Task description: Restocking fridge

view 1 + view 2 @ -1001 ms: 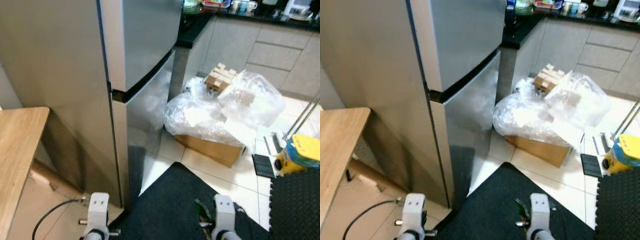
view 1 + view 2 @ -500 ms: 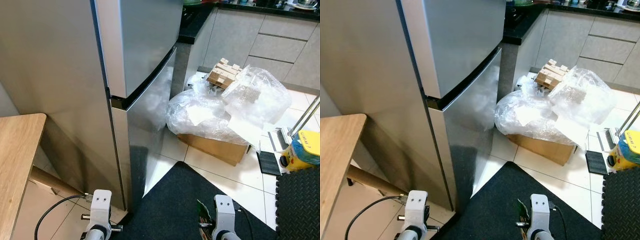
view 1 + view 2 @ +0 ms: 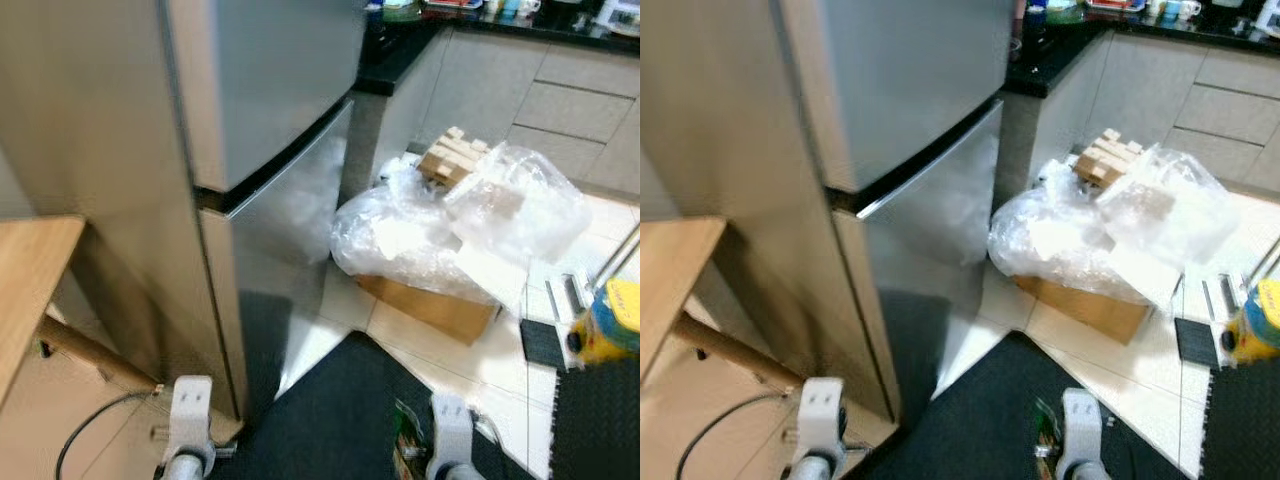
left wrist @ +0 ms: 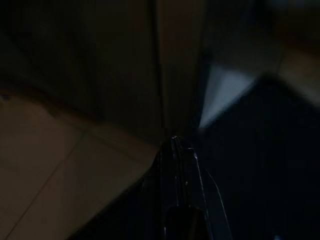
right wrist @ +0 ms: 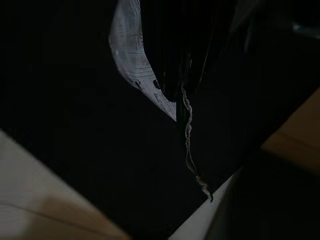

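A tall silver fridge (image 3: pixel 270 110) with two doors stands in front of me on the left, both doors closed. My arms hang low: the left arm (image 3: pixel 190 405) near the fridge's front corner, the right arm (image 3: pixel 450 420) over the black mat. In the dark left wrist view, my left gripper (image 4: pixel 174 142) is shut with nothing in it, pointing at the floor by the fridge base. My right gripper (image 5: pixel 181 87) is shut on a packet (image 5: pixel 134 65) with a white printed label and a crimped edge. A green bit of the packet (image 3: pixel 403 455) shows beside the right wrist.
A cardboard box (image 3: pixel 425 305) under crumpled clear plastic (image 3: pixel 450 225) with wooden blocks (image 3: pixel 452 155) lies on the tile right of the fridge. A black mat (image 3: pixel 330 415) is underfoot. A wooden table (image 3: pixel 25 275) is at the left, a yellow and blue object (image 3: pixel 610 325) at the right, and a cable (image 3: pixel 90 430) on my left gripper.
The whole picture has shifted and blurred, so the camera moved. The fridge stays closed, and both arms hang as before.
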